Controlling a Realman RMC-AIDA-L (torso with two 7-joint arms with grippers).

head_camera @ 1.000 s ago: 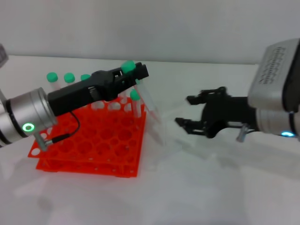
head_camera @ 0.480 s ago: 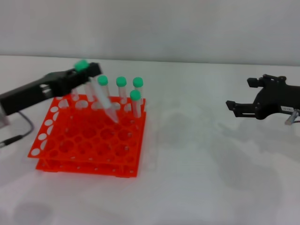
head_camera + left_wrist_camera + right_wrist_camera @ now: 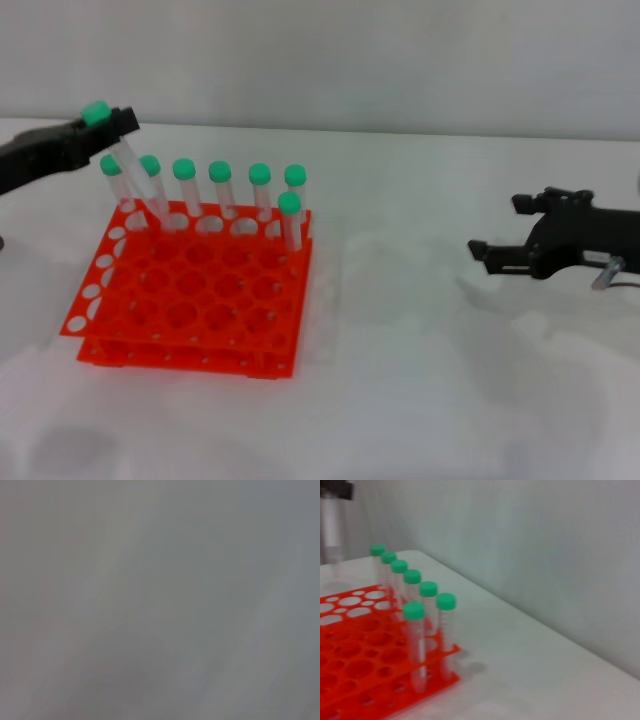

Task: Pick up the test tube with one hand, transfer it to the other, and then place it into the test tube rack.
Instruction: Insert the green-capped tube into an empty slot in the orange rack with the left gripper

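So your test tube (image 3: 125, 165) is clamped just under its green cap in the left gripper (image 3: 105, 122), tilted, pointed tip angled down toward the back-left corner of the test tube rack (image 3: 190, 300). Tip sits above or near the top tier there; you can't tell from the head view whether it's entered a hole. Fingers (image 3: 122, 121) on that gripper are closed onto the tube, cap poking out just above them.

Below and to the right of those fingers, six other capped tubes (image 3: 221, 190) stand upright along the rack's back row, plus one more (image 3: 289, 222) one row nearer at the right end. Right wrist view shows the same row of tubes (image 3: 412, 587) and the rack (image 3: 365, 665), with the held tube (image 3: 331, 525) blurred at the far corner.

Right gripper (image 3: 500, 235) hovers over the table (image 3: 420, 380), well apart from the rack on the far side from the left fingers. Its fingers (image 3: 490, 255) are spread apart, holding nothing.

Left wrist view is a uniform grey blur; you get nothing usable from it.
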